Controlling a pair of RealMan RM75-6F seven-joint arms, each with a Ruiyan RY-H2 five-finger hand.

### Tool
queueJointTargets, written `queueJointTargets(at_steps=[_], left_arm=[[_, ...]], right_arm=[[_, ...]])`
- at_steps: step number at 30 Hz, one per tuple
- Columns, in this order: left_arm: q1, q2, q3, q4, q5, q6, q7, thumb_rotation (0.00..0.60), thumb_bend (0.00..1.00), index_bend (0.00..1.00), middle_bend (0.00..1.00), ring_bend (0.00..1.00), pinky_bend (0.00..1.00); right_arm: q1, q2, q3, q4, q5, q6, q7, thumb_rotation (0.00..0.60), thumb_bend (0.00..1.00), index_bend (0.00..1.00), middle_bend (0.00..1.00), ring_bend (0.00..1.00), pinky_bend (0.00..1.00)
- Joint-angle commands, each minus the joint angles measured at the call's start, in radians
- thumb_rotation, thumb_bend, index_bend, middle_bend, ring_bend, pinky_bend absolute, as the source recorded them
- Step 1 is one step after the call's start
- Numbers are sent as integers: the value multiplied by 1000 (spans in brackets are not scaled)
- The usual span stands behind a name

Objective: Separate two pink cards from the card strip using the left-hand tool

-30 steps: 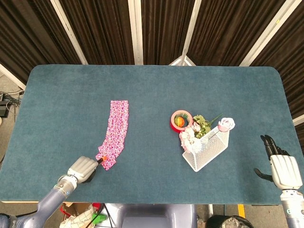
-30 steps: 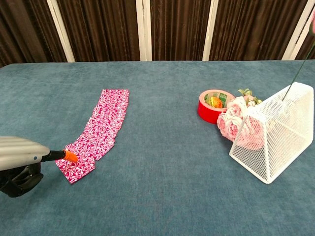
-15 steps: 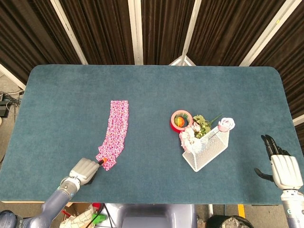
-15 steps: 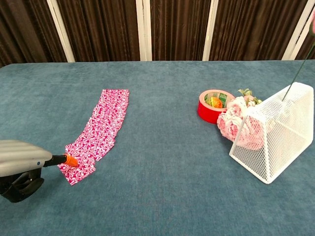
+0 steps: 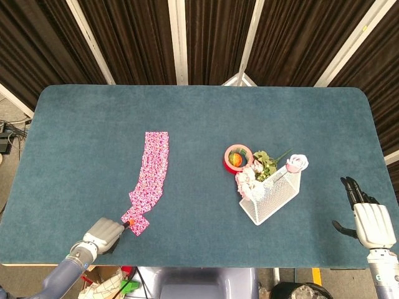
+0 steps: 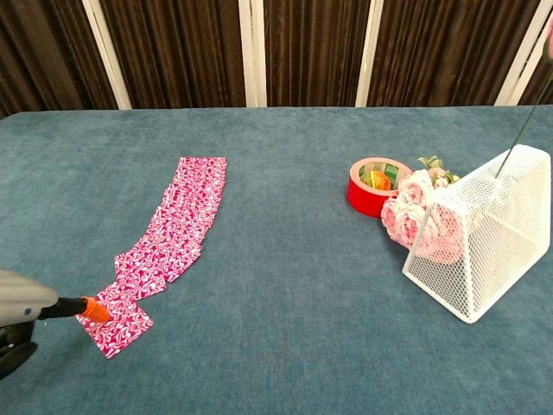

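A long strip of overlapping pink patterned cards [image 5: 153, 168] [image 6: 181, 214] runs from the table's middle toward the near left. At its near end, the end card is pulled away at an angle, barely touching the rest. My left hand [image 5: 103, 233] [image 6: 15, 313] grips a thin black tool with an orange tip [image 5: 125, 223] [image 6: 93, 310], and the tip presses on that end card. My right hand [image 5: 370, 219] hovers at the near right edge with its fingers apart, holding nothing.
A red tape roll [image 5: 236, 157] [image 6: 374, 184] lies right of centre. Beside it a white wire basket [image 5: 272, 195] [image 6: 482, 244] lies tipped over, with pink artificial flowers [image 5: 249, 181] [image 6: 417, 218] spilling out. The table's near edge [image 5: 37, 264] runs just behind my left hand.
My left hand has drawn back toward the near left edge, and the tool tip has dragged the end card away from the strip's end.
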Motion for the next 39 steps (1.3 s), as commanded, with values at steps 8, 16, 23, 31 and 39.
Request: queueJointTargets(at_steps=[8, 16, 23, 31, 39], left_arm=[[-28, 38, 48, -49, -49, -1, 3, 600, 952, 99, 836, 660, 600], [6, 107, 47, -79, 110, -11, -108, 600, 953, 101, 836, 660, 600], [30, 237, 44, -141, 268, -61, -258, 600, 952, 101, 836, 660, 600], [73, 232, -13, -58, 333, 45, -268, 600, 952, 101, 836, 660, 600], [15, 129, -68, 54, 144, -22, -236, 600, 952, 101, 836, 660, 600]], right_arm=[[1, -2, 2, 2, 1, 0, 3, 600, 181, 0, 106, 301, 406], [6, -10, -2, 5, -2, -8, -9, 600, 181, 0, 106, 301, 406], [8, -14, -2, 7, 5, -15, -16, 600, 181, 0, 106, 301, 406], [7, -12, 0, 6, 7, -13, -8, 600, 181, 0, 106, 301, 406], [8, -12, 0, 10, 11, -17, 2, 600, 181, 0, 106, 301, 406]])
